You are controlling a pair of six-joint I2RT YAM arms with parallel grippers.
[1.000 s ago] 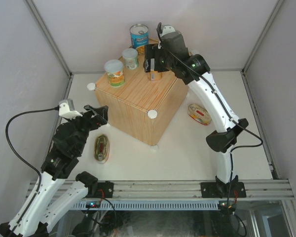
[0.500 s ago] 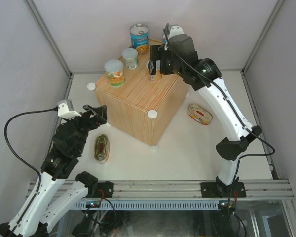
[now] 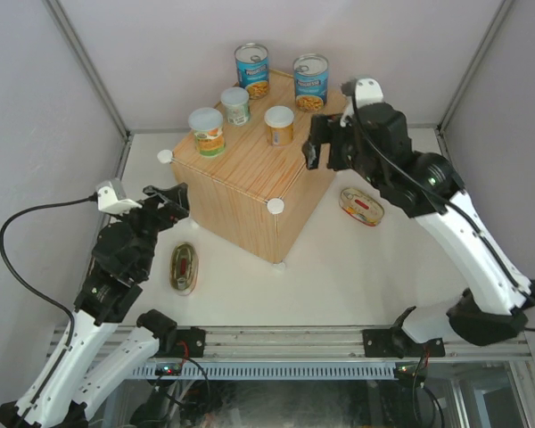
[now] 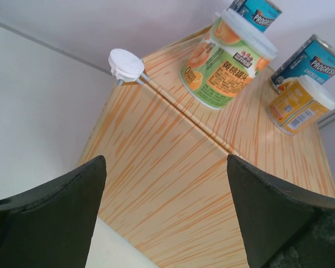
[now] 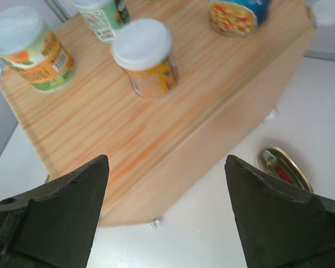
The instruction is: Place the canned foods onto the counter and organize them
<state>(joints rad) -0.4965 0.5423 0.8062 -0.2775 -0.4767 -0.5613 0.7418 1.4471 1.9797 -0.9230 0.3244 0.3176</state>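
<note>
So the right gripper has let go of the small orange can and backed off toward the bench's right edge, jaws wide with nothing in them. That can now stands free on the counter near the bench's far edge. It's left of the gripper and a bit farther back, next to the blue cans and green-labelled cans. The left gripper hasn't really budged. It's spread wide too, by the counter's left side. One oval tin lies toward the near-left corner, the other oval tin toward the right edge.
</note>
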